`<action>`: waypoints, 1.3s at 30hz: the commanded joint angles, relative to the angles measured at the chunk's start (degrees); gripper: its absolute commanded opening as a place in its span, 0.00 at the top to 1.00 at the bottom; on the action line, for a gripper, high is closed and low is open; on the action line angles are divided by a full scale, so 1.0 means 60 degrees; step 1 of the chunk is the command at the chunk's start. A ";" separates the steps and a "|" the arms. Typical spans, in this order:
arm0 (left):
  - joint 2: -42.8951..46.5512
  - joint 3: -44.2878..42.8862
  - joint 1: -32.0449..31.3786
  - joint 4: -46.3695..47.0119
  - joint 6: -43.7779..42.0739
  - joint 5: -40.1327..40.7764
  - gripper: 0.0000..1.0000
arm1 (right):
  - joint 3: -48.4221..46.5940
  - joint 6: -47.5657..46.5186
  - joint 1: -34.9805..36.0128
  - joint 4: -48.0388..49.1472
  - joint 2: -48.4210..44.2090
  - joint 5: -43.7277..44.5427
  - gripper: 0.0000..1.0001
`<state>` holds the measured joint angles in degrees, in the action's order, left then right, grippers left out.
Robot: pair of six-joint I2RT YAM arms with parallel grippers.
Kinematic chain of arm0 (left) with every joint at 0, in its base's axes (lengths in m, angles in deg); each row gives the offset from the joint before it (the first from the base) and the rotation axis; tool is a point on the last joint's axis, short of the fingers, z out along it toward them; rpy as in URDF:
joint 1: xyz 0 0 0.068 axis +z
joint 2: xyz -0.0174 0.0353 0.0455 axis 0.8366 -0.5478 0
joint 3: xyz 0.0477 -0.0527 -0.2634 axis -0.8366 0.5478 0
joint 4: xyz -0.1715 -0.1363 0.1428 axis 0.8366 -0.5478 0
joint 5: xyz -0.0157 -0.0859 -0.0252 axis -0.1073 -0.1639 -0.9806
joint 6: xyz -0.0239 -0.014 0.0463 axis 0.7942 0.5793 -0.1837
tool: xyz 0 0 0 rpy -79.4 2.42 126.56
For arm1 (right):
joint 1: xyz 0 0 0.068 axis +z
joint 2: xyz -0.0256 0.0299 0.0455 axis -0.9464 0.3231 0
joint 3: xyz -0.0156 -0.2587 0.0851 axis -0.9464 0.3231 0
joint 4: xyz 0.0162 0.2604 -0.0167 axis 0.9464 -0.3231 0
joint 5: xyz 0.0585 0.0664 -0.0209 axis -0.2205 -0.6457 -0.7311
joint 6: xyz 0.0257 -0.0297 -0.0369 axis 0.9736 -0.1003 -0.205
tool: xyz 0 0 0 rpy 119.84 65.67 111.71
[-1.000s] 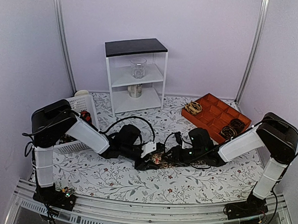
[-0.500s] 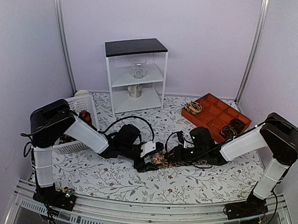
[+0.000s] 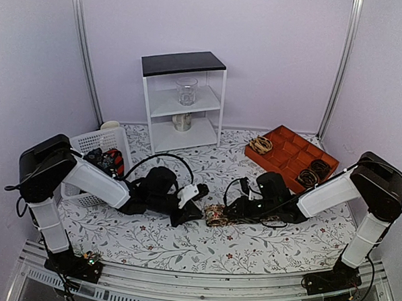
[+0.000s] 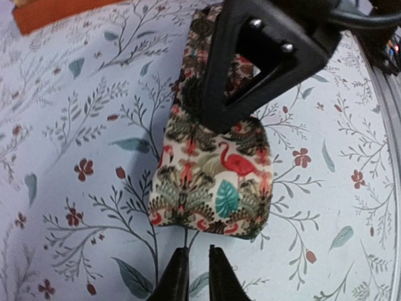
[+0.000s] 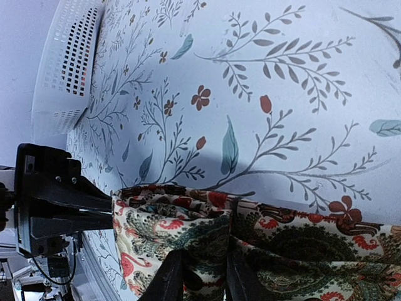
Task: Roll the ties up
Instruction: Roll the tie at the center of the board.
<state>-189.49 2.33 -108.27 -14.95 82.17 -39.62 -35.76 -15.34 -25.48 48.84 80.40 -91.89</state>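
Observation:
A tie with a pale, red and green flamingo print lies partly rolled on the floral tablecloth (image 3: 149,239). Its rolled end (image 3: 216,215) shows in the left wrist view (image 4: 213,179) and the right wrist view (image 5: 169,232). My right gripper (image 3: 230,210) is shut on the roll's fabric, with its fingers (image 5: 173,276) pinching a fold; it also shows black in the left wrist view (image 4: 263,56). My left gripper (image 3: 200,191) is just left of the roll, apart from it, its fingers (image 4: 180,279) close together and empty.
An orange divided tray (image 3: 282,136) at the back right holds rolled ties (image 3: 260,144). A white shelf unit (image 3: 184,65) with a glass jar (image 3: 186,91) stands at the back. A white basket (image 3: 90,197) stands at the left, also in the right wrist view (image 5: 69,63).
My left gripper has let go of the roll and drawn back to the left. The right gripper still holds the tie in about the same place.

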 commanded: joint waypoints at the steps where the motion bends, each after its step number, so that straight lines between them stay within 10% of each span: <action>1: -0.0452 -0.0066 -0.0029 -0.0010 0.1042 0.0653 0.97 | 0.0204 -0.0126 -0.0034 -0.0175 -0.0015 0.0235 0.76; 19: -0.1247 -0.0792 -0.0478 0.0886 0.1863 0.0378 1.00 | 0.0307 -0.0411 -0.0055 -0.0297 -0.0247 0.0330 0.79; 39: 0.0682 0.2007 -0.0686 0.0385 0.4488 0.1999 1.00 | -0.0883 0.0577 0.0929 -0.0488 0.0654 0.0242 0.79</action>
<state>-185.10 13.23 -110.87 -11.36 104.77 -29.96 -39.69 -13.64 -20.43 46.76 82.19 -90.41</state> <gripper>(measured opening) 0.003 0.209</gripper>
